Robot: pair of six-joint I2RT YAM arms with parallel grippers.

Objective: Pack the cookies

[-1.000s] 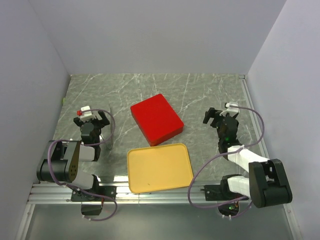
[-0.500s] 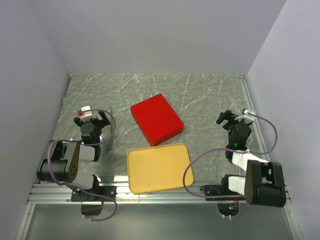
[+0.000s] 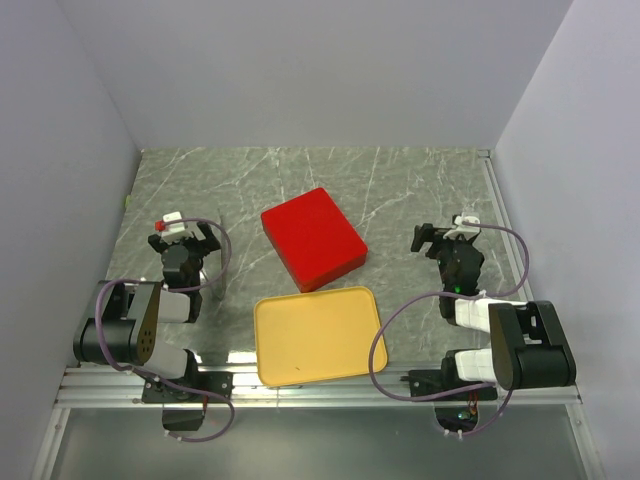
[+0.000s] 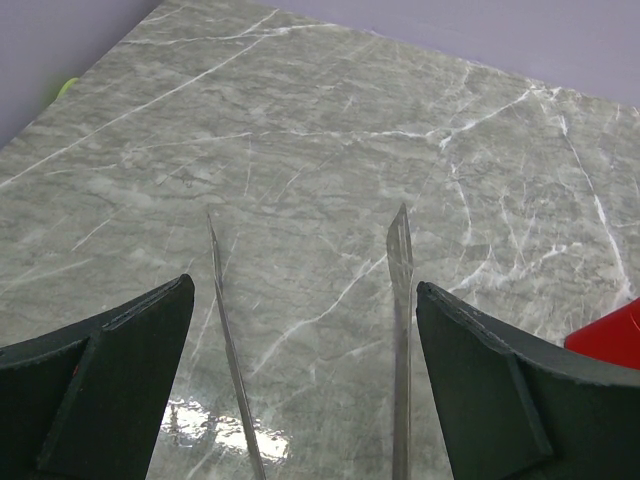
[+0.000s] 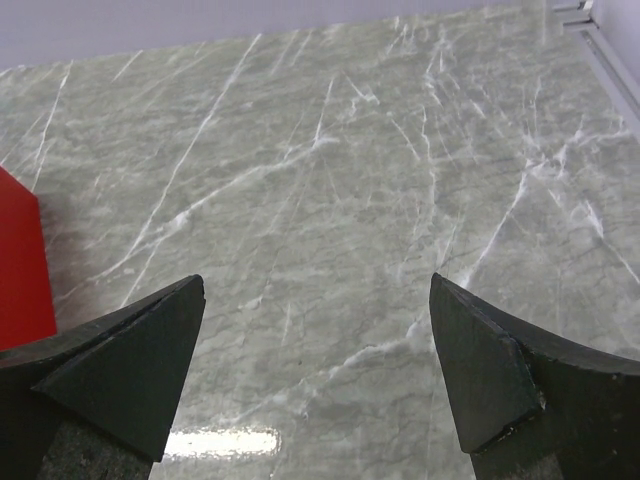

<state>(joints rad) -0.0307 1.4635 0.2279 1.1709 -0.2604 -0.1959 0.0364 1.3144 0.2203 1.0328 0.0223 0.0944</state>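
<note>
No cookies show in any view. A closed red box (image 3: pixel 313 238) lies mid-table, and an empty yellow tray (image 3: pixel 318 335) lies just in front of it. My left gripper (image 3: pixel 183 232) is open at the left, over bare marble. In the left wrist view (image 4: pixel 302 290) two thin clear upright edges (image 4: pixel 400 260) stand between the wide-apart fingers, touching neither. My right gripper (image 3: pixel 445 235) is open and empty to the right of the red box; the right wrist view (image 5: pixel 317 282) shows only marble between its fingers. The box's corner shows at that view's left edge (image 5: pixel 20 270).
Pale walls close in the table at the back, left and right. A metal rail (image 3: pixel 498 215) runs along the right edge. A small green bit (image 3: pixel 127 200) sits at the left wall. The red box's corner shows at the right of the left wrist view (image 4: pixel 612 335).
My right gripper swung out to the right half a second ago and has come back left toward the red box. The left arm, box and tray have not moved.
</note>
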